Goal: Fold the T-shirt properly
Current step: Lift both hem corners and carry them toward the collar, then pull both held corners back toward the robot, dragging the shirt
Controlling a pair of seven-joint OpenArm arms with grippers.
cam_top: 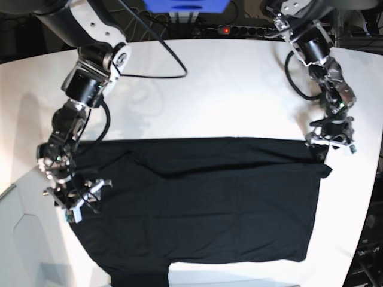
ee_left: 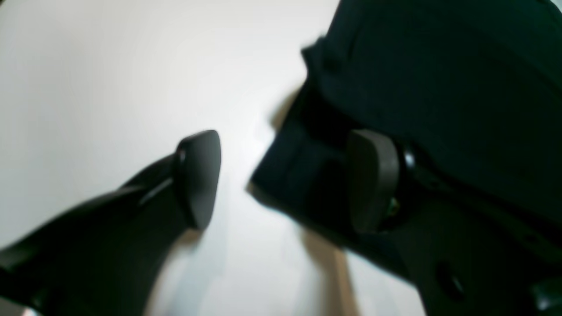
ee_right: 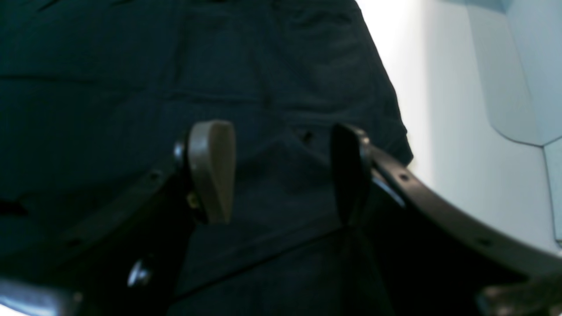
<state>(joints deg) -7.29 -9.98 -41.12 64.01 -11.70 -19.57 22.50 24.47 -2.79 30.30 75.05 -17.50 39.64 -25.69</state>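
T-shirt (cam_top: pixel 197 200) flat betw. both, left end effector (ee_left: pixel 285 180) & right end effector (ee_right: pixel 281 171) wide open, holding nothing

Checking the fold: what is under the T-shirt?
The white table shows all round the black T-shirt. Whatever lies beneath the cloth is covered. No print or label shows.

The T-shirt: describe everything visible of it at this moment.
The T-shirt is plain black cloth, lying spread across the white table with its far edge folded over into a straight line. Shallow creases run across it; no print or label shows. A corner of the hem pokes out near the left end effector, which is open beside it; the right end effector is open over the opposite edge.
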